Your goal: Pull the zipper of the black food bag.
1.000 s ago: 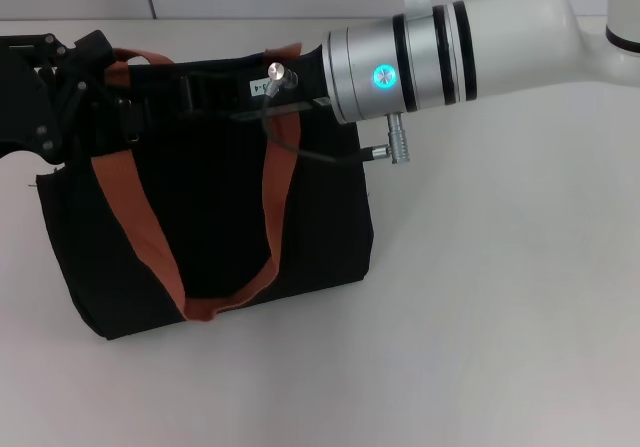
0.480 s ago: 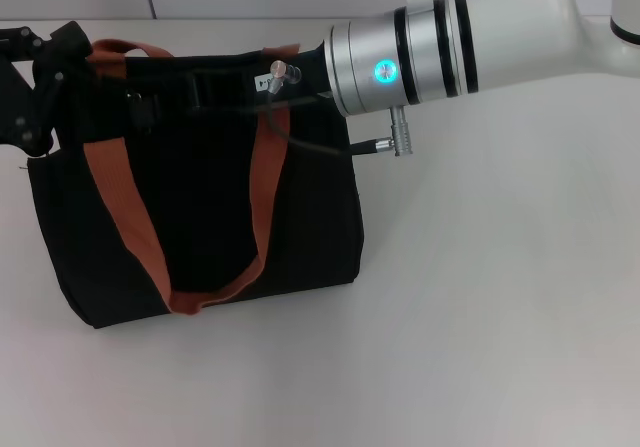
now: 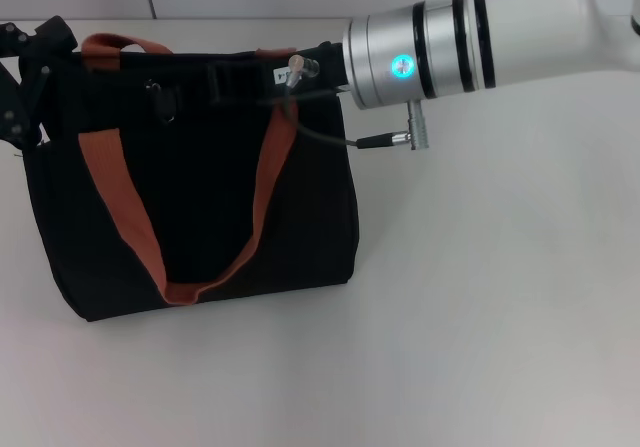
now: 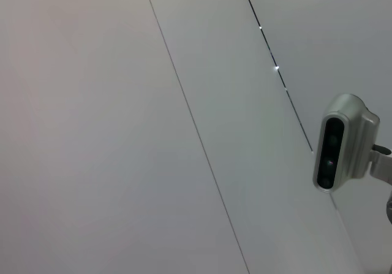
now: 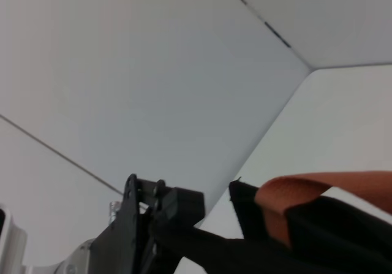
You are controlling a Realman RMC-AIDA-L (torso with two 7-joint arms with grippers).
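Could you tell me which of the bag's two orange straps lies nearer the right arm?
The strap on the right arm's side; the other strap runs near the left gripper.

Bright, even overhead light, soft shadows; black food bag (image 3: 190,197) loses detail.

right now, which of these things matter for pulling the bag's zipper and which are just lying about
For the job:
- black food bag
- zipper, what looks like its small pull near the top edge
- left pincer, at the bag's left top corner
- right pincer, over the bag's top edge

Just there:
- orange straps
- white table
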